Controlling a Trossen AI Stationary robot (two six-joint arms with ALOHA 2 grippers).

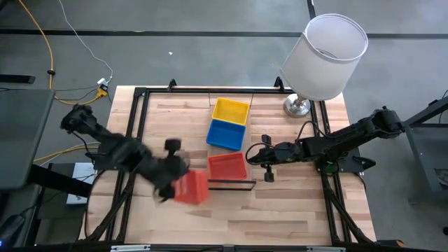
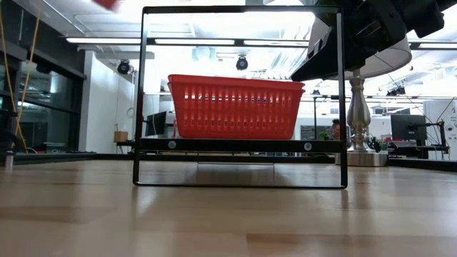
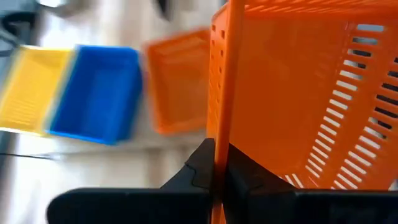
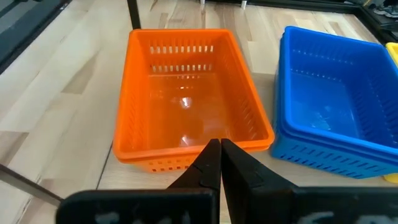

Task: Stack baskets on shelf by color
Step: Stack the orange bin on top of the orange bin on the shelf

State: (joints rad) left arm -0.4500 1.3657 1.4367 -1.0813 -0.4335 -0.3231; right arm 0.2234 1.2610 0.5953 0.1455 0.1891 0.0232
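1. Left gripper, lower-left of centre in high view, clamped on the rim of a red basket, held tilted above the table.
2. Second red basket on the shelf, centre frame; blue basket and yellow basket above it.
3. Right gripper, right of the shelf, fingers pressed together, empty.
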